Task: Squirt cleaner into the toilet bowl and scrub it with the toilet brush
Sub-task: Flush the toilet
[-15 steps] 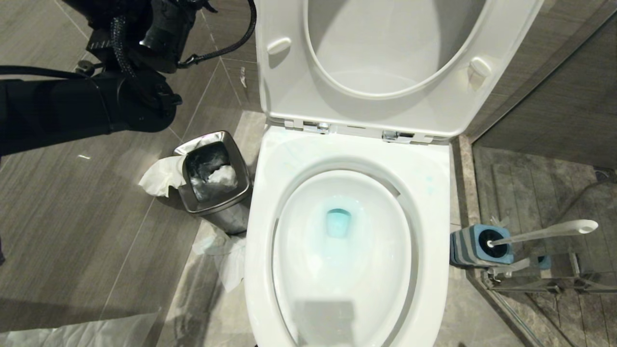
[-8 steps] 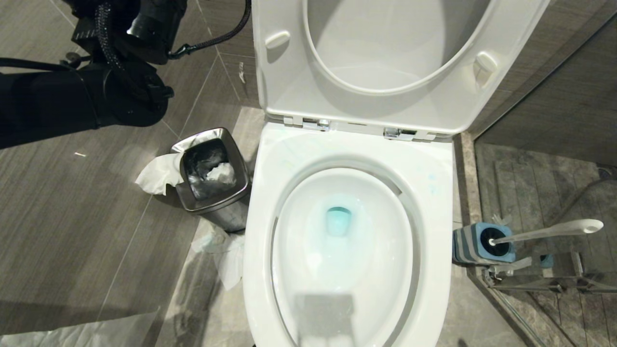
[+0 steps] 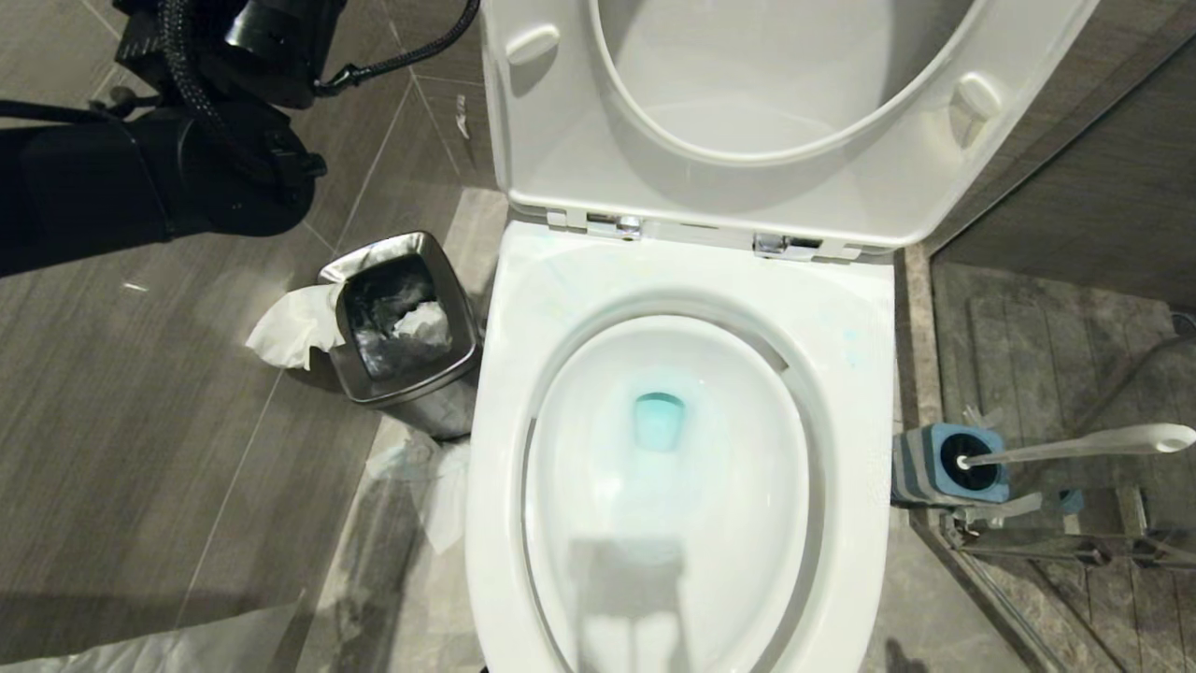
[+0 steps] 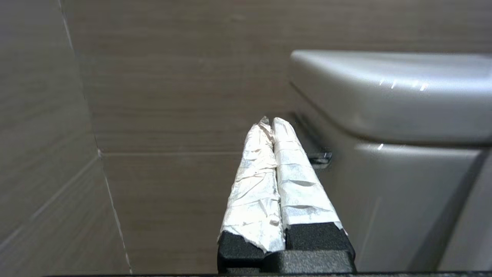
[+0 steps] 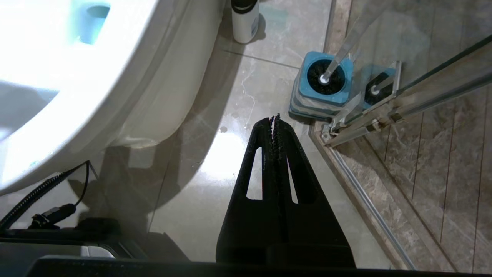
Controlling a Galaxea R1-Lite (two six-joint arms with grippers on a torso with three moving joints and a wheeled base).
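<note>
The toilet brush point(image 3: 1074, 447) hides its bristle head inside the blue holder point(image 3: 948, 465), and its handle tip is cut off at the head view's edge. The toilet bowl point(image 3: 673, 598) loses its front rim and the top of its raised lid to the frame. In the right wrist view, beyond the brush holder, a white container point(image 5: 245, 19) shows only its lower part.

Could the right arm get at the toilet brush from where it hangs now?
Probably yes. The right gripper, jaws shut, hangs over bare floor just short of the toilet brush, which stands in its blue holder beside the glass door frame. Nothing lies between, though the frame crowds the far side.
</note>
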